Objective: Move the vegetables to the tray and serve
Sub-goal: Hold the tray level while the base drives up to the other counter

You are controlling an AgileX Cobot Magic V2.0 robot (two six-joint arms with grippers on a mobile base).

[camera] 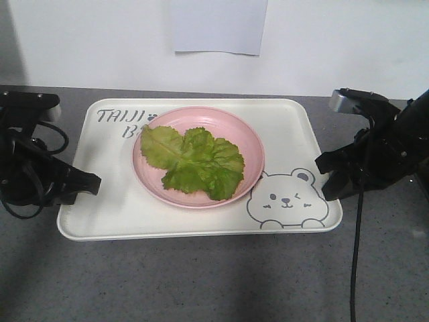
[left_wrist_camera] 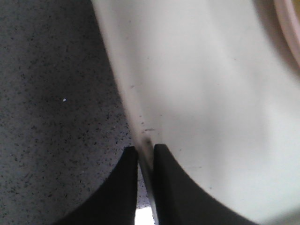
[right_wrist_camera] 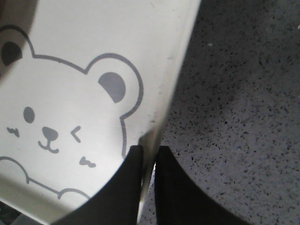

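Note:
The vegetables (camera: 193,161), green crinkled lettuce leaves, lie on a round pink plate (camera: 234,131) in the middle of the cream-white tray (camera: 107,208). My left gripper (camera: 94,182) (left_wrist_camera: 146,149) is shut on the tray's left rim (left_wrist_camera: 140,126), one finger on each side of the edge. On the opposite side, my right gripper (camera: 326,178) (right_wrist_camera: 149,150) is shut on the tray's right rim (right_wrist_camera: 164,108), beside the winking bear drawing (right_wrist_camera: 56,122). The tray is lifted off the counter.
The grey speckled countertop (camera: 214,282) surrounds the tray. A white wall with a taped sheet of paper (camera: 218,25) stands behind. Black cables hang from both arms.

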